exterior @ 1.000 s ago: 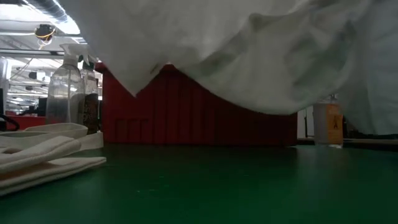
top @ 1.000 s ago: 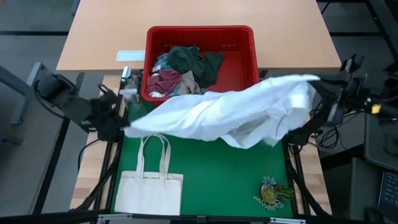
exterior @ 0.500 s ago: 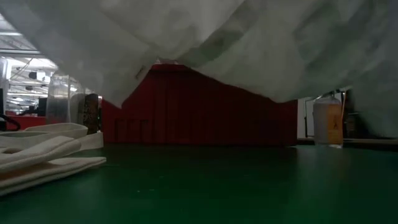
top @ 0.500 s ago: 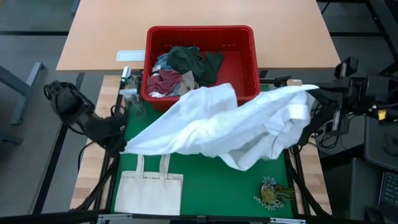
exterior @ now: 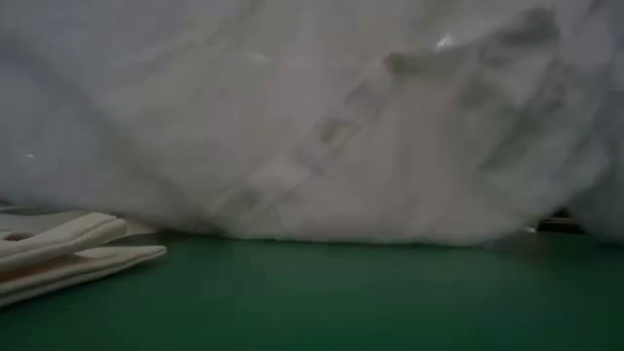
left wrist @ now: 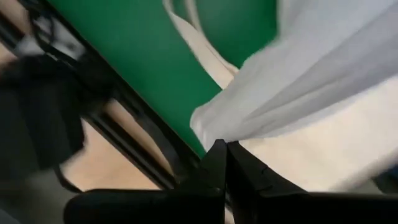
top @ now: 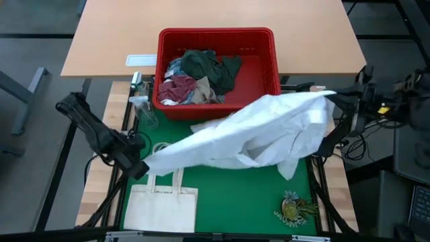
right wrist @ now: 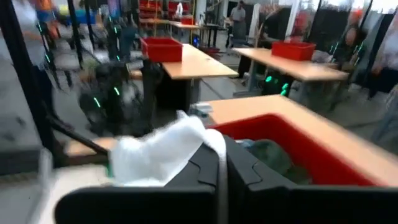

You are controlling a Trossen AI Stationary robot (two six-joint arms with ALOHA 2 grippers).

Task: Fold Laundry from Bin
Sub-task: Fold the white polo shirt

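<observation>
You are stretching the shirt [top: 255, 134] between both pinched-shut grippers, left [top: 139, 166] and right [top: 330, 101], spreading it for folding.

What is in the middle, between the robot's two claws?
The white garment stretches from the left gripper to the right gripper, each shut on an end. The high view shows it.

One camera looks straight down on the bench [top: 222, 195]; another sits at mat level, close under the white garment [exterior: 322, 117]. Both wrist cameras face forward over their fingers [left wrist: 224, 165], sharing that garment.
</observation>
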